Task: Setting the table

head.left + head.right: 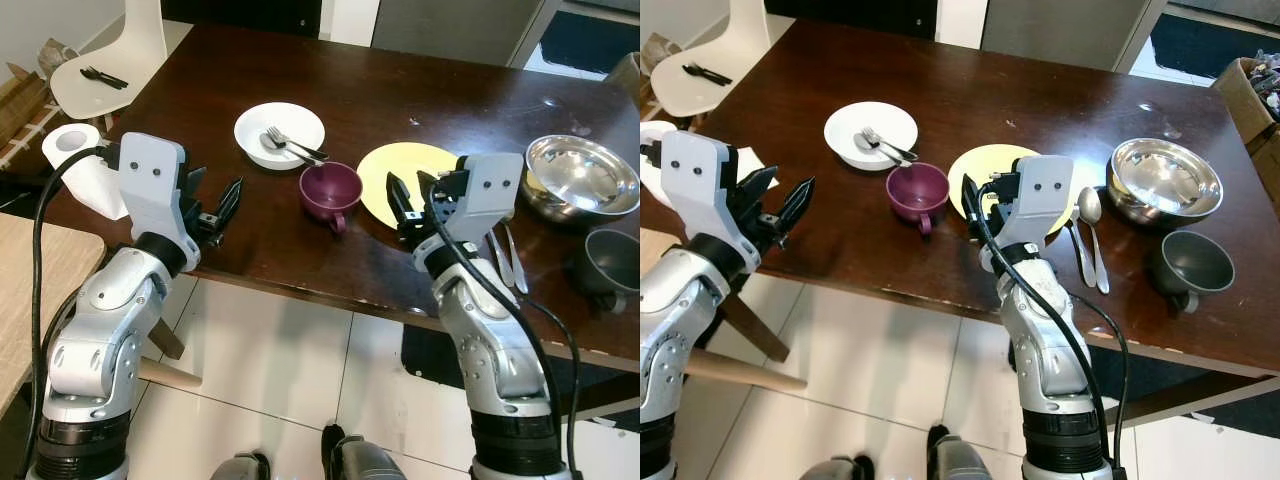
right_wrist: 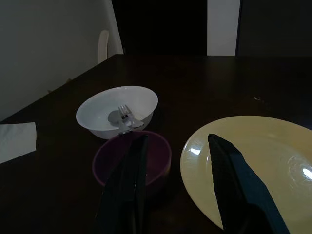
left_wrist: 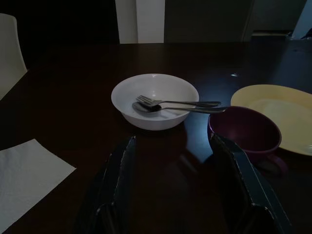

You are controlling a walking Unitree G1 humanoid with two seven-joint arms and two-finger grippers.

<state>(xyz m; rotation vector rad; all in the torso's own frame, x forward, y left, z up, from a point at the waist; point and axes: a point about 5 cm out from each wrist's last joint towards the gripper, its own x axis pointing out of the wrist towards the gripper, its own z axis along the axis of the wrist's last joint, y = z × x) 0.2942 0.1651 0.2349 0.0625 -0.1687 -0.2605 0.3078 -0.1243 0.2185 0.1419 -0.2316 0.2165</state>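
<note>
Left end effector [image 1: 213, 205] released, empty, over counter [image 1: 300, 250] edge; round white bowl [image 1: 280, 133] ahead. Right end effector [image 1: 412, 205] released, beside yellow plate [image 1: 392, 175], purple mug [image 1: 330, 190] alongside.

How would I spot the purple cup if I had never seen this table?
Start at the dark wooden table and find the yellow plate near its front edge. The purple cup sits just left of that plate, in front of the white bowl that holds a fork and spoon. It is the only purple thing there, with its handle turned toward the robot.
</note>
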